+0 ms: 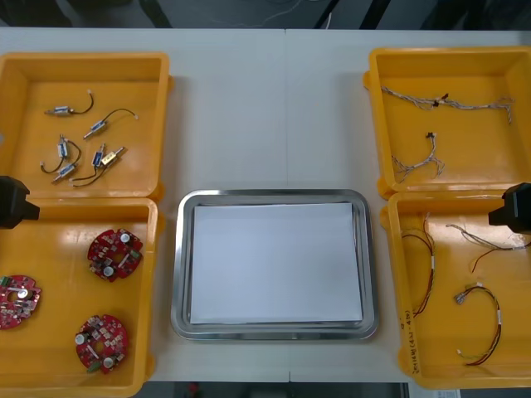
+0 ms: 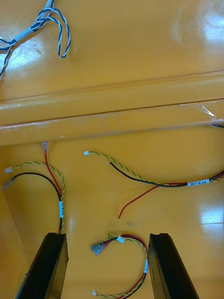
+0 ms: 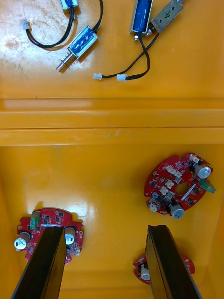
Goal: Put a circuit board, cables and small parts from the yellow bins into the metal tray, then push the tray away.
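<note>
Yellow bins line the surface's side edges, metal tray between. Left hand hangs fingers apart over circuit boards, right hand likewise over red-and-yellow cables, poised to pick.

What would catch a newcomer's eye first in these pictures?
The metal tray, white inside, sits mid-table between four yellow bins. Three red circuit boards lie in the near left bin, under the open left gripper; the open right gripper hangs over red and yellow cables.
</note>
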